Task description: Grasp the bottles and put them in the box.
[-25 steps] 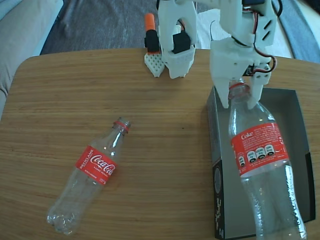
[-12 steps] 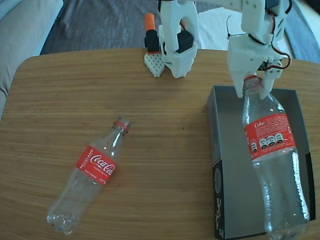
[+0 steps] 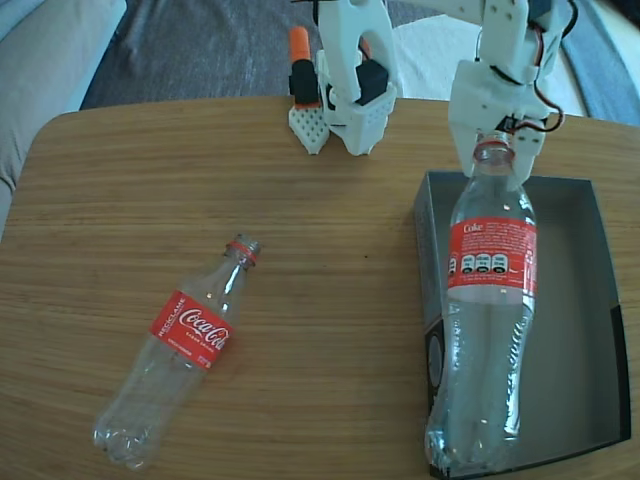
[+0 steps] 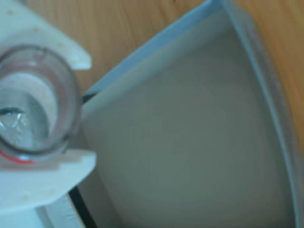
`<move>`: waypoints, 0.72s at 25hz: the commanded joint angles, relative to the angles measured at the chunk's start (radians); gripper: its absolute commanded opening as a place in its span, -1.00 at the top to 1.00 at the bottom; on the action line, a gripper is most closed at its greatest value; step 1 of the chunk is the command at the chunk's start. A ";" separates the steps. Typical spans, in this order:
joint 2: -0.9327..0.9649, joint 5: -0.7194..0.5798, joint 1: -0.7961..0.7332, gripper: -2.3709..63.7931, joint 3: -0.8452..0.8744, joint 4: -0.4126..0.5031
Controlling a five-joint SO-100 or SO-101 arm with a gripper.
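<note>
While the box (image 3: 580,330) is sitting at the table's (image 3: 330,300) 3 o'clock edge, I am seeing my gripper (image 3: 493,152) clamping the held bottle (image 3: 487,310) by its neck, base overhanging the near-left corner; the second bottle (image 3: 185,352) is lying at 8 o'clock
</note>
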 commanded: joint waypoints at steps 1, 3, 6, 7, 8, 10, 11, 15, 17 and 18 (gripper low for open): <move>0.054 0.011 -0.014 0.93 -0.003 -0.015; 0.058 0.006 -0.021 0.94 0.000 -0.040; 0.054 0.000 -0.051 0.94 0.000 -0.061; 0.049 0.000 -0.055 0.94 -0.002 -0.069; 0.046 -0.002 -0.058 0.94 -0.005 -0.077; 0.043 -0.002 -0.080 0.94 0.000 -0.087; 0.041 -0.002 -0.097 0.94 0.002 -0.087; 0.041 -0.002 -0.121 0.93 0.031 -0.089; 0.041 -0.002 -0.143 0.93 0.057 -0.089; 0.043 -0.002 -0.155 0.93 0.069 -0.089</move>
